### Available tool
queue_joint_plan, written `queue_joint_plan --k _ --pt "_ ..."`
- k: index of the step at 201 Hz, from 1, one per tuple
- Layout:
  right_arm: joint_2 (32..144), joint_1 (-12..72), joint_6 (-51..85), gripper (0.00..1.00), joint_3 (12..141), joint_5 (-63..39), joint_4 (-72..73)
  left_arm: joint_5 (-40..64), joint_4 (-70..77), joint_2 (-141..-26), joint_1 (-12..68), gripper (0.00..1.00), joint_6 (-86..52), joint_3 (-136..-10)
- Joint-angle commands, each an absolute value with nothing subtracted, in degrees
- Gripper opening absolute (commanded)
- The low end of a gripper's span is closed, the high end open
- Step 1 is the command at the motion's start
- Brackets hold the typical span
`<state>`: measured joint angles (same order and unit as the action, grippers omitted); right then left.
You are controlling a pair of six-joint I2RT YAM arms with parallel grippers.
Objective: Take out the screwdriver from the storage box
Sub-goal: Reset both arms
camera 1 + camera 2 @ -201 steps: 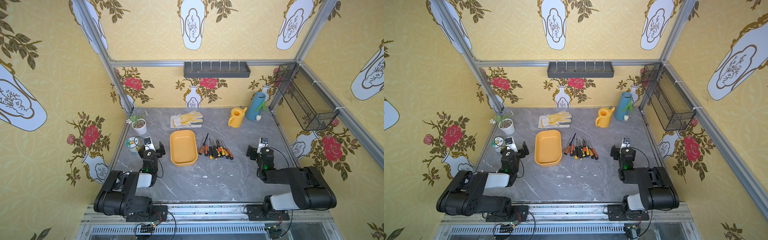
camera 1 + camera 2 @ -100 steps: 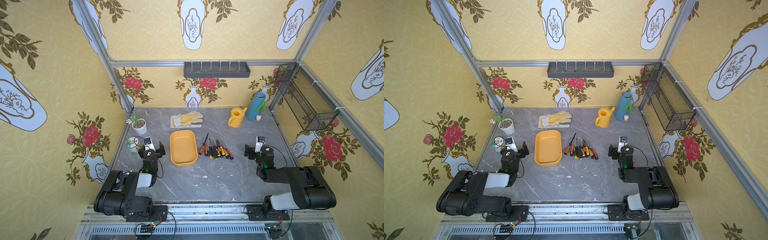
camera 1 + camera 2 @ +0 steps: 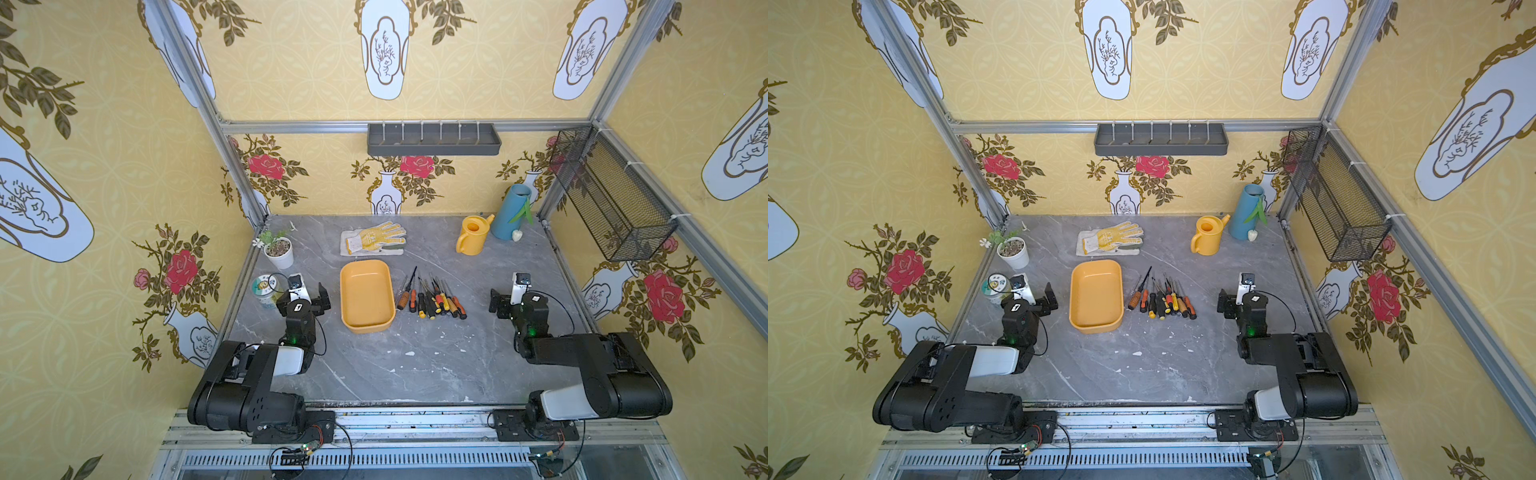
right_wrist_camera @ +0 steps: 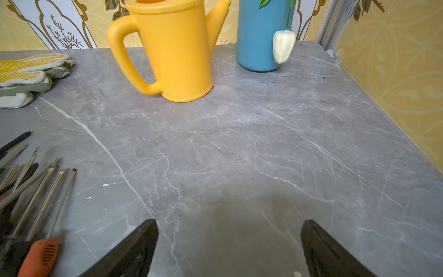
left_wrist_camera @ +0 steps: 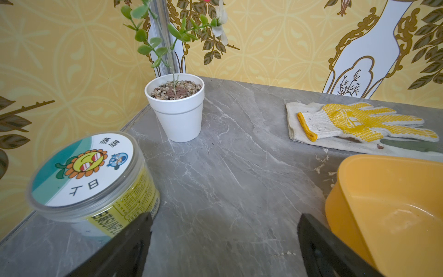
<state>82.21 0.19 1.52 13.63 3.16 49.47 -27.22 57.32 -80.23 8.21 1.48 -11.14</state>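
Screwdrivers [image 3: 432, 297] [image 3: 1162, 298] with orange, yellow and black handles lie in a row on the grey marbled table [image 3: 415, 365] in both top views. They are just beside the shallow yellow-orange plastic storage box [image 3: 367, 296] [image 3: 1096, 295], on its right and outside it. The box's bare floor shows. The left gripper [image 3: 304, 296] sits near the box's left side, jaws spread wide and empty. The right gripper [image 3: 508, 300] is beyond the screwdrivers, well apart from the box, equally wide and empty.

From the left wrist, black fingers [image 5: 134, 239] gape over bare table, with the box's corner just beside one. A round sunflower-labelled tin [image 5: 91, 177] is beside the other. A white plant pot [image 5: 176, 108] and a yellow-dotted work glove [image 5: 359, 122] lie past the box.

From the right wrist, the spread fingers [image 4: 321, 244] frame bare table, with screwdriver shafts near one. A yellow plastic watering can [image 4: 172, 48] and a blue vase [image 4: 259, 36] stand farther off.
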Motion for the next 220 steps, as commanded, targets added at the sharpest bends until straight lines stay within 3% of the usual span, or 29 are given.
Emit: queue_joint_plan --k 1,220 --pt "82.3 0.3 1.9 0.97 13.9 3.5 51.0 -27.2 58.5 -80.2 8.2 0.99 1.6 -11.1" --pt "82.4 0.2 0.7 0.97 14.3 0.1 50.4 -27.2 58.4 -80.3 8.2 0.99 1.6 -11.1"
